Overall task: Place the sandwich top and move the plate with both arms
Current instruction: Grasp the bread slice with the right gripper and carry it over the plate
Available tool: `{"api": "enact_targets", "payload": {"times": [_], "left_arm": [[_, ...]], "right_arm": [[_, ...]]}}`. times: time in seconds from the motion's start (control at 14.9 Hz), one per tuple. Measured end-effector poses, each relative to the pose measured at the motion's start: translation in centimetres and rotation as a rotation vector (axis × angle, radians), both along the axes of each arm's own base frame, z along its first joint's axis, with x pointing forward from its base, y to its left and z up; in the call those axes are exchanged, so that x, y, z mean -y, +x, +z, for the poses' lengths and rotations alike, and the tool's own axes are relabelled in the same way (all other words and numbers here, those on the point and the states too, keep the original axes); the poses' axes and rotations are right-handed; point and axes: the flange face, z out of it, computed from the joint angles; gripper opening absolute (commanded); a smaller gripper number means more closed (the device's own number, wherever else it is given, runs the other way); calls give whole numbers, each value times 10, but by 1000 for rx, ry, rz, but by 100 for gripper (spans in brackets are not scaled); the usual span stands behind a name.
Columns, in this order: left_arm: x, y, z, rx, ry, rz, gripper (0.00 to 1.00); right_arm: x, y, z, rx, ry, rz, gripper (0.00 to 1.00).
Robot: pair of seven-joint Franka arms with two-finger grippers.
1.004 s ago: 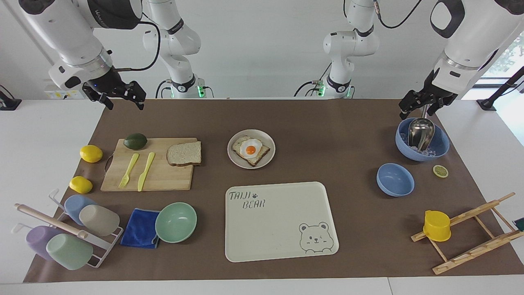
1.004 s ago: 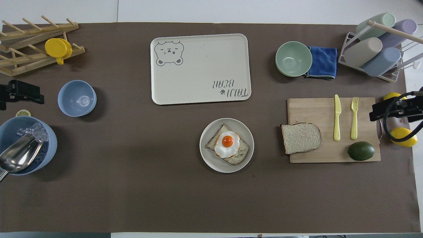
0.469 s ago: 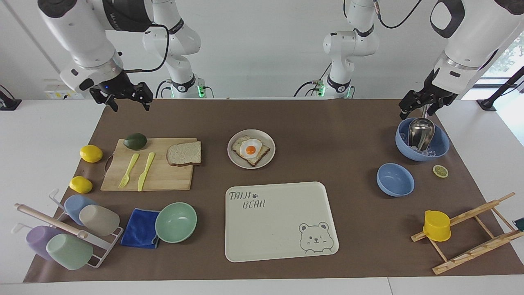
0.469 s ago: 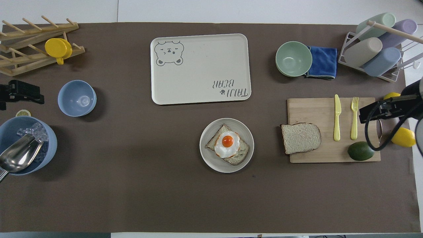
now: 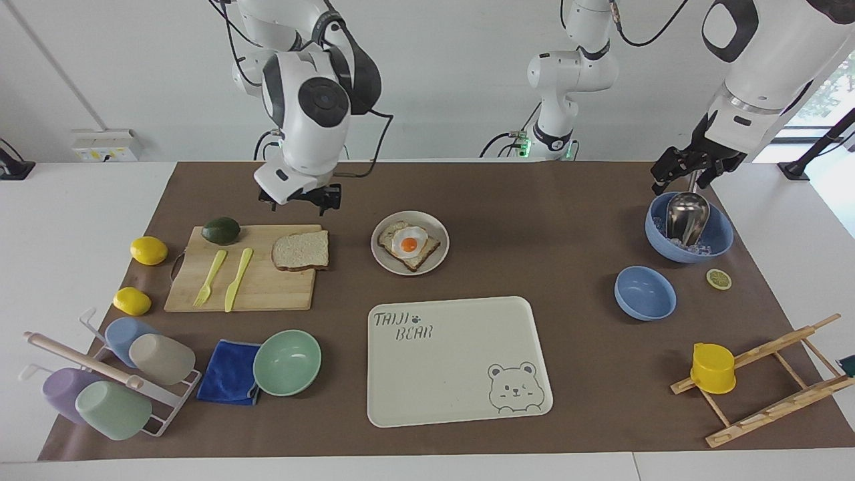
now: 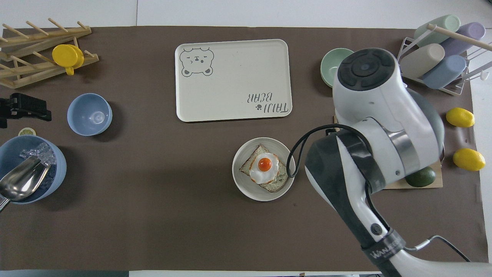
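Note:
The sandwich top, a pale slice with a brown crust, lies on the wooden cutting board toward the right arm's end of the table. The round off-white plate sits beside the board at mid-table and carries a toast slice with a fried egg. My right gripper hangs open and empty in the air high over the board's edge on the plate's side. In the overhead view the right arm hides the sandwich top, while the plate shows. My left gripper waits open high above the table, beside the ice bowl.
A cream bear tray lies farther from the robots than the plate. The board also holds an avocado, a fork and a knife. Two lemons, a cup rack, a blue cloth, a mint bowl, two blue bowls and a wooden rack stand around.
My right arm has swung in from the table's end to over the cutting board and now covers the sandwich top in the overhead view. The left arm has not moved.

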Motion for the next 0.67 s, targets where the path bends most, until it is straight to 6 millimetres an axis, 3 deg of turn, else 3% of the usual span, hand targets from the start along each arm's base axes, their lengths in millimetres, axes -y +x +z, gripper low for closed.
{"api": "enact_targets", "payload": {"times": [0.2,0.33,0.67], "left_arm": [[0,0,0,0,0,0,100],[0,0,0,0,0,0,100],[0,0,0,0,0,0,100]], "right_arm": [[-35,1,-55,15,-55,-38,100],[-46,-2,-90,23,-68,-55,100],[-33,-18,-146,14,-94,-112,100]]}}
